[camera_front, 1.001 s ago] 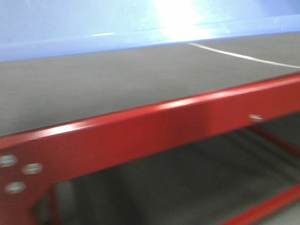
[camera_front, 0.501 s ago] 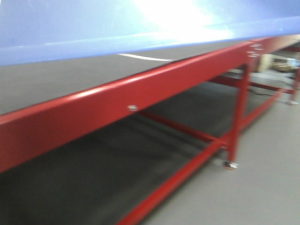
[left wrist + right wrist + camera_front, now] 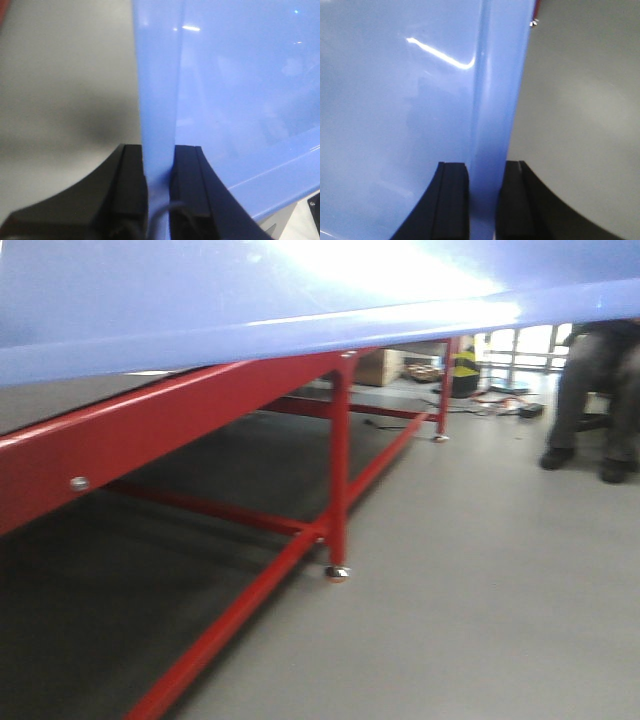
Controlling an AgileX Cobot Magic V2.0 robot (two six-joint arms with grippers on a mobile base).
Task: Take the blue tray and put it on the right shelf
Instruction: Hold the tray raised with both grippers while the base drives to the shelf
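Blue tray (image 3: 200,320): hung near red-framed table (image 3: 180,410).
Left gripper (image 3: 159,170): jaws pinched its rim.
Right gripper (image 3: 486,185): jaws pinched opposite rim.
Care: needed level, matched arms.

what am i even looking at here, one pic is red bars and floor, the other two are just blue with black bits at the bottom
This is a two-armed robot on a wheeled base, carrying something. The wide picture comes from a camera on its front, looking forward. The blue band across the top is a blue tray held close to the lens. Below it are a red-framed table, the grey floor, and a person's legs at far right.

The other two pictures come from cameras on the robot's wrists. The black bits are gripper fingers. The left gripper pinches one rim of the tray and the right gripper pinches another, so both arms hold it off the ground. From this low angle, whatever lies on the table top cannot be seen.
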